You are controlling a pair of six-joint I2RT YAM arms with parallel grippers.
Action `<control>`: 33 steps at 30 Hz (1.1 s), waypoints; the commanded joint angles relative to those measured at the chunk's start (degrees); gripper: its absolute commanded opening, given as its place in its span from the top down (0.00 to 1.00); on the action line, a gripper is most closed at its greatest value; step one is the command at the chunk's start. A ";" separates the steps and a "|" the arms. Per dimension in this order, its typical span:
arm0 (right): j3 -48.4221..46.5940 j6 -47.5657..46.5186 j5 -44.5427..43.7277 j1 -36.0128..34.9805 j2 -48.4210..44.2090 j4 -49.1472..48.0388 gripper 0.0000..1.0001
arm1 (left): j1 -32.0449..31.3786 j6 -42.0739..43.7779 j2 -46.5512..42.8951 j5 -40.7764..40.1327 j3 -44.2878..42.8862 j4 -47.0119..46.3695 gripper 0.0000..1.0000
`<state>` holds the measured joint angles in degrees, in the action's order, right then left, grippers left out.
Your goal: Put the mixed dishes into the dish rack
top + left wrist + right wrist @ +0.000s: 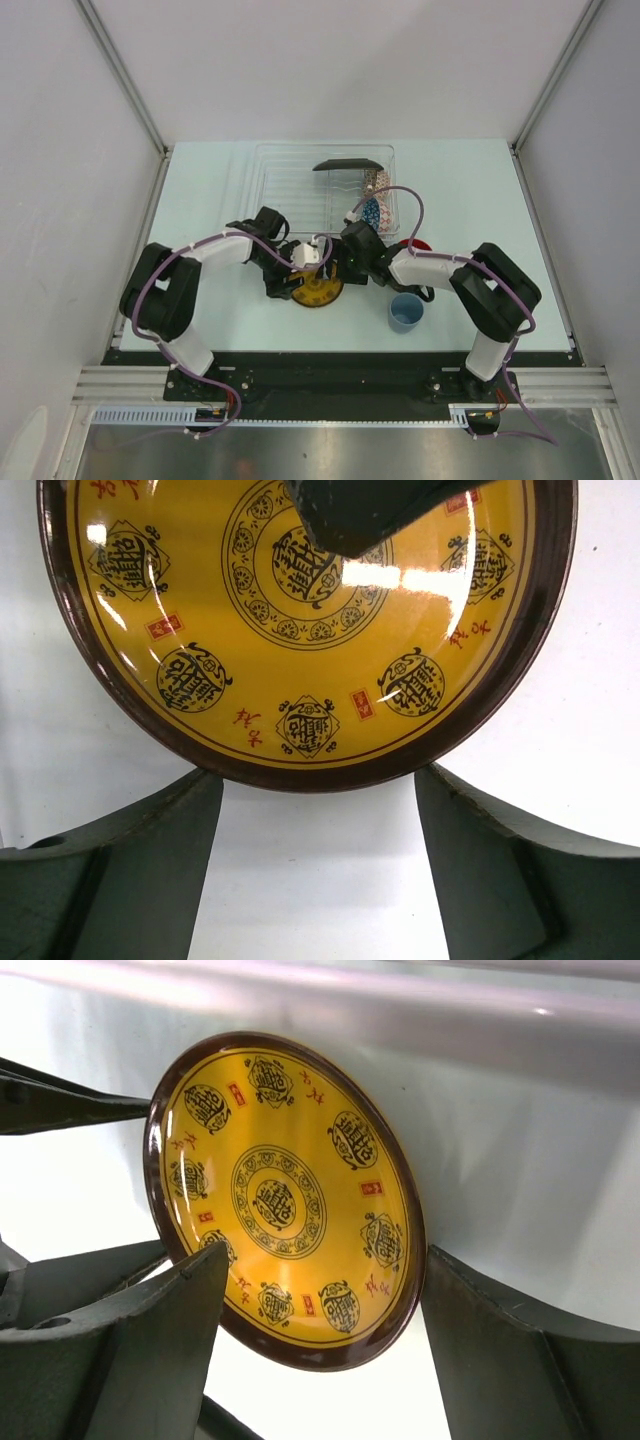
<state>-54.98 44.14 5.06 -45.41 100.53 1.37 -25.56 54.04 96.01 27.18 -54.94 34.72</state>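
Your saucer (318,291) is at the middle of the top view, on the desk (200,200) just below the rack (290,180), with both arms meeting over it. Your left jaws are spread, and the saucer's near rim sits just at their tips. Your right jaws stand wide with the saucer between them, its rim at both fingers (500,1350). You cannot tell whether they grip it. The cup (406,312) sits to its lower right.

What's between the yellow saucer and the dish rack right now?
No other dish. Only the left gripper and right gripper, both open at the yellow saucer, hang between it and the near wall of the dish rack.
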 commanded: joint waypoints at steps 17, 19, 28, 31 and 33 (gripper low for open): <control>0.84 3.49 17.88 -1.26 -6.22 -12.44 0.26 | -0.98 -0.08 -0.21 6.22 2.55 -4.40 0.24; 0.93 3.76 18.32 -1.09 -6.22 -13.32 0.26 | -0.98 0.10 -0.12 6.31 2.55 -4.40 0.25; 0.84 5.96 22.10 -0.21 0.36 -15.16 0.46 | -1.07 -0.16 -1.87 6.84 2.29 -3.78 0.25; 0.93 5.70 22.45 -0.03 1.25 -15.52 0.56 | -1.07 -0.25 -2.40 6.92 2.73 -3.69 0.26; 0.93 5.35 22.71 0.23 1.33 -15.08 0.64 | -0.98 -0.51 -2.66 6.92 2.73 -3.52 0.26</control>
<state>-53.15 48.53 22.22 -44.25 100.82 -10.33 -25.54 54.04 95.02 30.35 -52.97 31.88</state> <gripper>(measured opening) 0.419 0.743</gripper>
